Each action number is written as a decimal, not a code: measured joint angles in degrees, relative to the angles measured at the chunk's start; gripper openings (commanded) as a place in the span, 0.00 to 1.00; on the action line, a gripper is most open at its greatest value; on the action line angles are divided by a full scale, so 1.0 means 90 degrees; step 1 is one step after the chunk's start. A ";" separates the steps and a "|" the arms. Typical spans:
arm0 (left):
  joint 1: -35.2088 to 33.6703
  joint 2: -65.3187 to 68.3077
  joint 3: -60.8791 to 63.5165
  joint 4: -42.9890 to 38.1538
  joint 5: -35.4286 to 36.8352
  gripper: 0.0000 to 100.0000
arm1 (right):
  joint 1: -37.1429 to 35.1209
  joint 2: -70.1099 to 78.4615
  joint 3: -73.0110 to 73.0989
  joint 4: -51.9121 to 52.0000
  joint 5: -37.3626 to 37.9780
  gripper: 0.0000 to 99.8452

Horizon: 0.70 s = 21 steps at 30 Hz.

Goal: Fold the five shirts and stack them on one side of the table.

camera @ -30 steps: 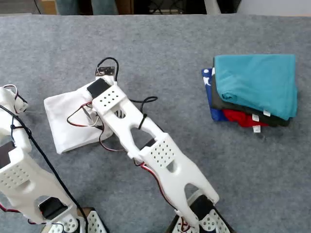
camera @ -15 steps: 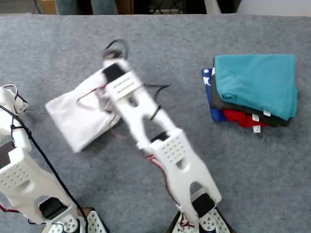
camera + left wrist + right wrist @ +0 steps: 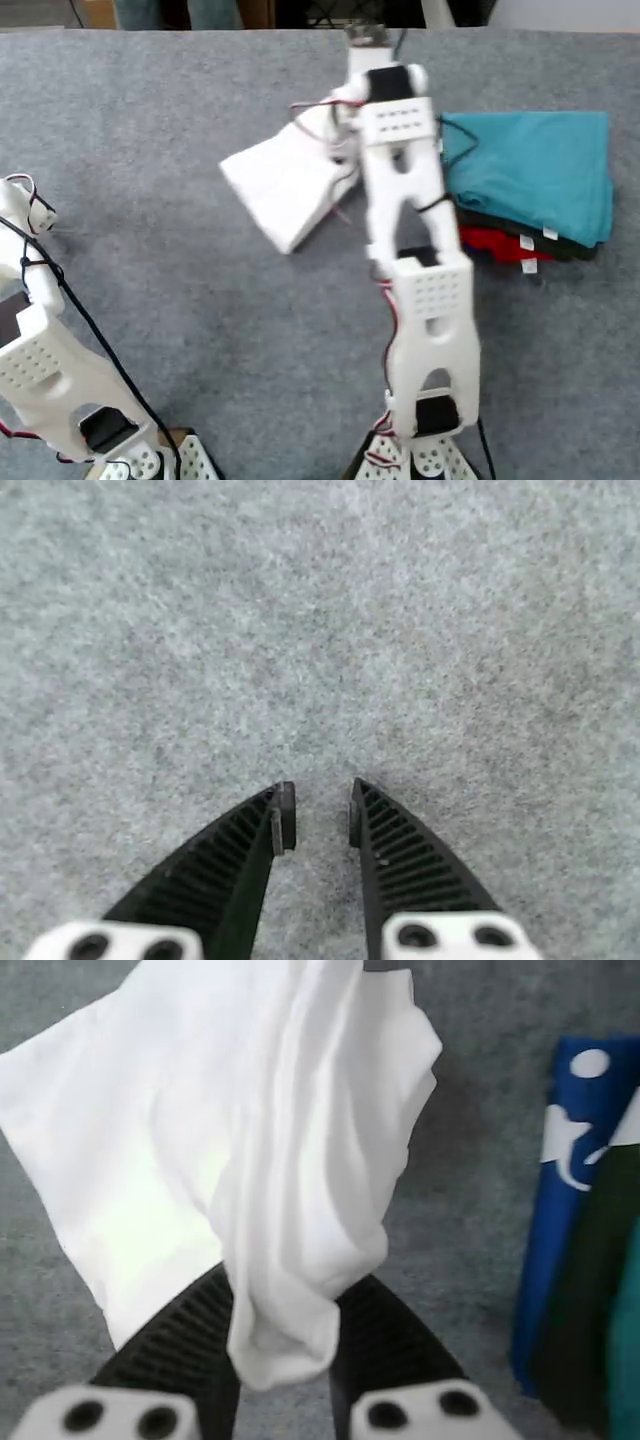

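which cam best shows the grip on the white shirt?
Right wrist view: the right gripper pinches a bunched fold of the white shirt. High view shows the shirt beside the stack, grip mostly hidden by the arm. Left wrist view faces grey table cover.

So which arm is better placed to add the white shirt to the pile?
Right. The right claw is shut on the white shirt, close beside the stack of folded shirts. The left claw hangs empty over bare table, far from both.

Soft white cloth shirt (image 3: pixel 200 1160), matt fuzzy grey table (image 3: pixel 150 120)
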 measured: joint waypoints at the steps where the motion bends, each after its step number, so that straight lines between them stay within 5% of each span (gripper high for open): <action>1: 0.0000 0.0000 0.0000 0.0000 0.0000 0.12 | 0.0156 -0.0078 0.0000 0.0010 0.0147 0.01; 9: 0.0000 0.0000 0.0000 0.0000 0.0000 0.12 | 0.1495 -0.0371 -0.0742 0.0020 0.1201 0.01; 21: 0.0000 0.0000 0.0000 0.0000 0.0000 0.12 | 0.3477 -0.0371 -0.1690 0.0029 0.1299 0.01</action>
